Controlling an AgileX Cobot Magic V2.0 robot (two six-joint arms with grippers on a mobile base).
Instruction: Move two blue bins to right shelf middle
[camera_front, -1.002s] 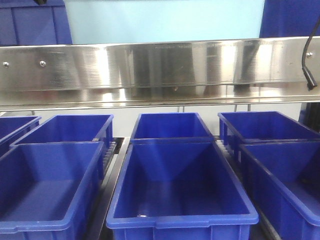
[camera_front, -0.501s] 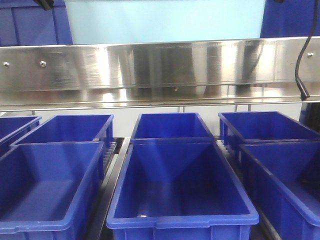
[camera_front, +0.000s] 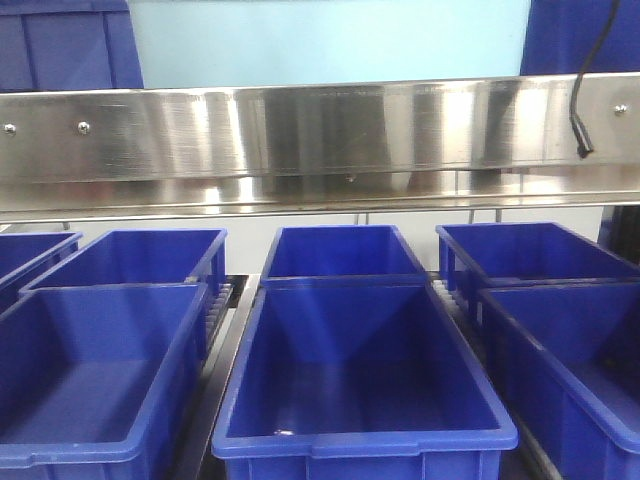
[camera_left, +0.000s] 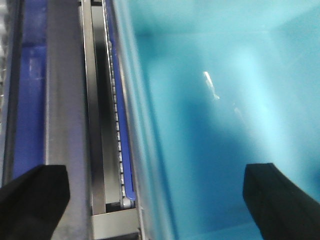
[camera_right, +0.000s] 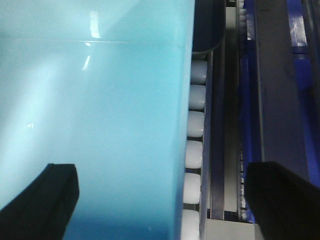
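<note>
Upper right of the front view, the black cable (camera_front: 578, 110) had slid leftward within a second, suggesting the arms were shifting around the pale bin (camera_front: 330, 40) at top centre. The blue bins (camera_front: 360, 370) below lay empty. Across the left-wrist frame's bottom, the left gripper (camera_left: 157, 200) stood wide open astride that bin's wall, with nothing inside the bin. In the right-wrist frame, the right gripper (camera_right: 160, 200) was likewise spread, clamping nothing.

Left gripper (camera_left: 156, 200) has its black fingers (camera_left: 32, 197) spread wide, one in each lower corner of its wrist view. Right gripper (camera_right: 162, 200) same deal, fingers (camera_right: 280, 197) wide apart.
</note>
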